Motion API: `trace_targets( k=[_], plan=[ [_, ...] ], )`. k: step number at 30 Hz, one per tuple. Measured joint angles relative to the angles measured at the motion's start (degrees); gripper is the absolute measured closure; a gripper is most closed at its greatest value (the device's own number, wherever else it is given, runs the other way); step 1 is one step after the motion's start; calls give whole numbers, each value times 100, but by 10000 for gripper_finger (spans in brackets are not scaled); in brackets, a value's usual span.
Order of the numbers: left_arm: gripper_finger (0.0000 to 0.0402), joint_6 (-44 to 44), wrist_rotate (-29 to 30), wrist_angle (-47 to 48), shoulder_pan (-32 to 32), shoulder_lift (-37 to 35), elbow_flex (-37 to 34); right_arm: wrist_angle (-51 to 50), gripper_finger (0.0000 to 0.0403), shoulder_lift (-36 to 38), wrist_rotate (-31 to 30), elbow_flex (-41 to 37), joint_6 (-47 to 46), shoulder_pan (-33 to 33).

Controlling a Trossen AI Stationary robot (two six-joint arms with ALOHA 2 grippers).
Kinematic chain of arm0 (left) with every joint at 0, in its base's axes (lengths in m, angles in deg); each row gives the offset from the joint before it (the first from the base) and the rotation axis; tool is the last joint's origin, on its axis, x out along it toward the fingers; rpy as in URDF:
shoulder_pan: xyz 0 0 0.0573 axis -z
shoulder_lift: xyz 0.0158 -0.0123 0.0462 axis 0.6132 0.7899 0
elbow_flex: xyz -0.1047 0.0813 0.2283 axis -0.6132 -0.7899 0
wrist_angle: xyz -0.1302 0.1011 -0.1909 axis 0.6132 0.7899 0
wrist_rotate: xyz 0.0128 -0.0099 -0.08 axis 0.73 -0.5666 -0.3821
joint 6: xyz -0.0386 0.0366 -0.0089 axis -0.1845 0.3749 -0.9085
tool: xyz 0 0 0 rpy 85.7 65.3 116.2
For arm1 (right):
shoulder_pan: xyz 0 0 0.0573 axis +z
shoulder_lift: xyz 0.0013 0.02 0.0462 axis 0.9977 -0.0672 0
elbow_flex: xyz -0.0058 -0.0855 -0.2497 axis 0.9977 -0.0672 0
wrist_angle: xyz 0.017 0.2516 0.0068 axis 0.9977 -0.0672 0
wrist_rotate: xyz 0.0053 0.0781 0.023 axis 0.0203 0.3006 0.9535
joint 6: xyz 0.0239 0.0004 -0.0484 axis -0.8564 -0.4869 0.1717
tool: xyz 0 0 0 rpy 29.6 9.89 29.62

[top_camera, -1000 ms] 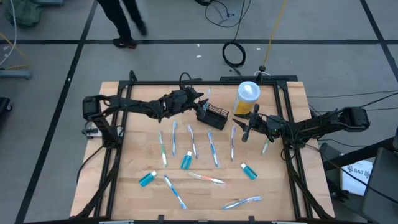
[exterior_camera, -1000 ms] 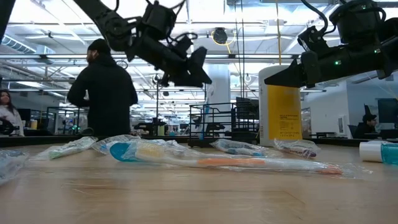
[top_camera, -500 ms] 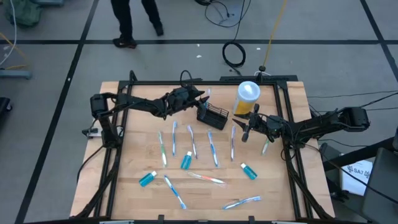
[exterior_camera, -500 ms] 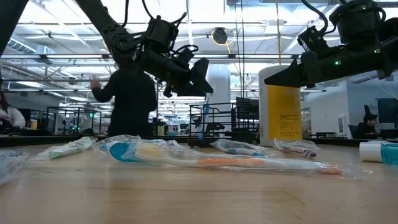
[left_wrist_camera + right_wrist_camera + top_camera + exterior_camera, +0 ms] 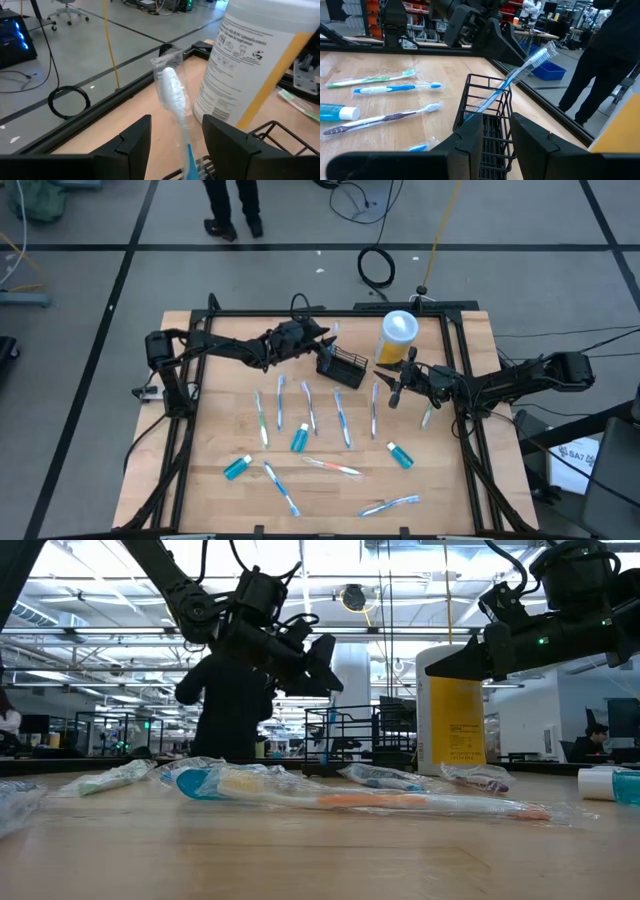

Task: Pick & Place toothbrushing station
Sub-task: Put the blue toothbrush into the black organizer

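Observation:
The toothbrushing station is a small black wire basket [image 5: 342, 367] [image 5: 485, 77] standing on the table's far middle. A wrapped blue toothbrush [image 5: 520, 75] [image 5: 172, 95] stands slanted in it. The brush's lower end is inside the basket, its shaft leans on the rim, and its white head points up and away. My left gripper [image 5: 318, 340] [image 5: 177, 145] hovers just left of the basket, open. Its fingers stand on either side of the brush, apart from it. My right gripper [image 5: 393, 388] [image 5: 497, 145] waits right of the basket, level, open by a narrow gap with nothing between its fingers.
A tall white-and-yellow wipes canister with a white lid [image 5: 398, 332] [image 5: 250, 65] stands just behind the basket's right end. Several wrapped toothbrushes [image 5: 305, 408] and small mouthwash bottles lie across the table's middle and near part. A person [image 5: 230, 205] stands beyond the far edge.
My left gripper has sunk a little toward the basket and then kept still, its fingers staying open. The toothbrush has stayed leaning in the basket. The person behind the table has walked toward the right.

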Motion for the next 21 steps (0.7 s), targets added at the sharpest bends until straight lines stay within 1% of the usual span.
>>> trace_targets(
  k=[8, 12, 16, 18, 21],
  plan=[
    [218, -35, 5, -160, 7, 87, 0, -1, 310, -1, 0, 0, 2, -2],
    [218, -38, -14, -437, 4, 212, 0, 0, 309, -1, 0, 0, 2, -2],
    [218, -37, 68, -387, 7, 225, 0, 0, 310, 0, 0, 0, 2, -2],
    [226, -37, 77, -482, 6, 223, 0, -1, 309, 0, 0, 0, 4, -2],
    [255, -38, -6, -554, -12, 215, 0, 0, 310, 0, 0, 0, 3, -2]
  ],
)
